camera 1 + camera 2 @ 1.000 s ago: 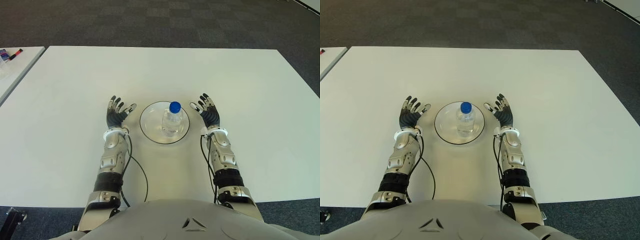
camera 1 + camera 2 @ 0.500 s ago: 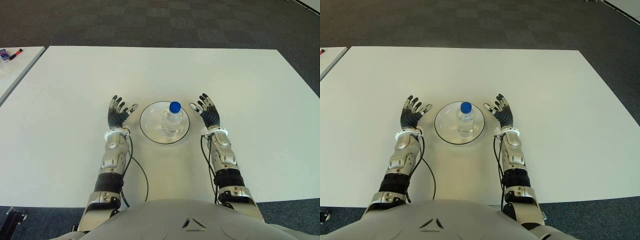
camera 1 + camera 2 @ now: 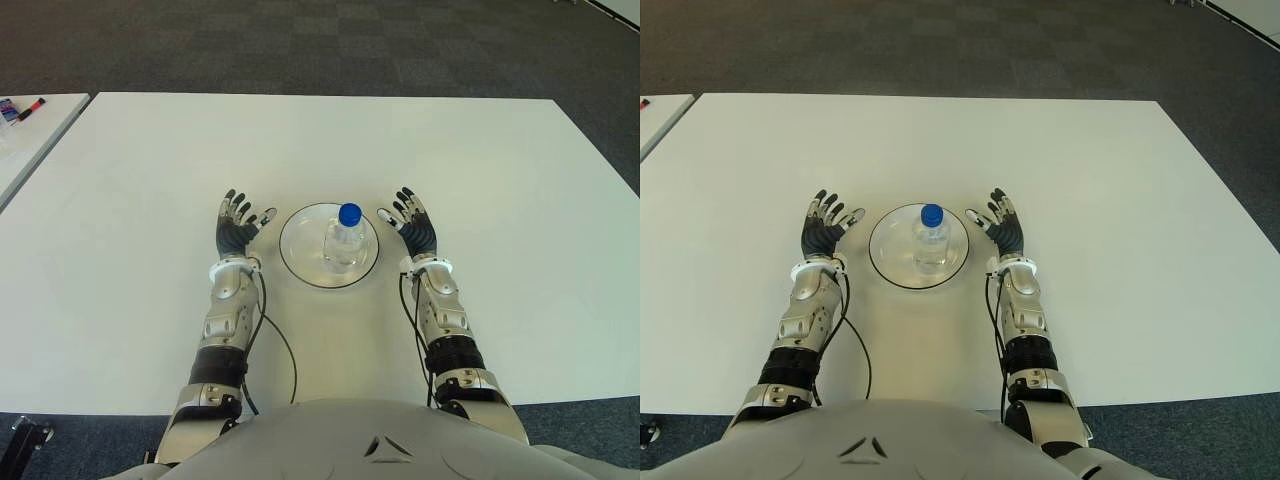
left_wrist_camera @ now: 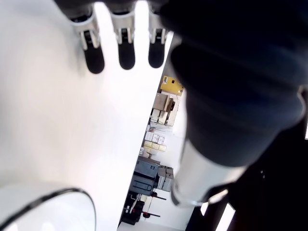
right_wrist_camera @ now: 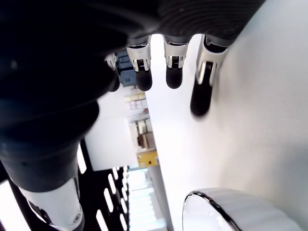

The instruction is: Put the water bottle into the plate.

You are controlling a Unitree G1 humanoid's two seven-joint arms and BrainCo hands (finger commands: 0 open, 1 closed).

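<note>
the water bottle (image 3: 345, 238) stands upright in the plate (image 3: 300, 258), midway between left hand (image 3: 237, 228) and right hand (image 3: 413, 222), both with fingers spread, empty.

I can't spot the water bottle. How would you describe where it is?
Look at the big white table. Between the left hand and right hand, both open, sits a round plate. The water bottle stands upright inside it, clear, with the scene's only blue cap.
</note>
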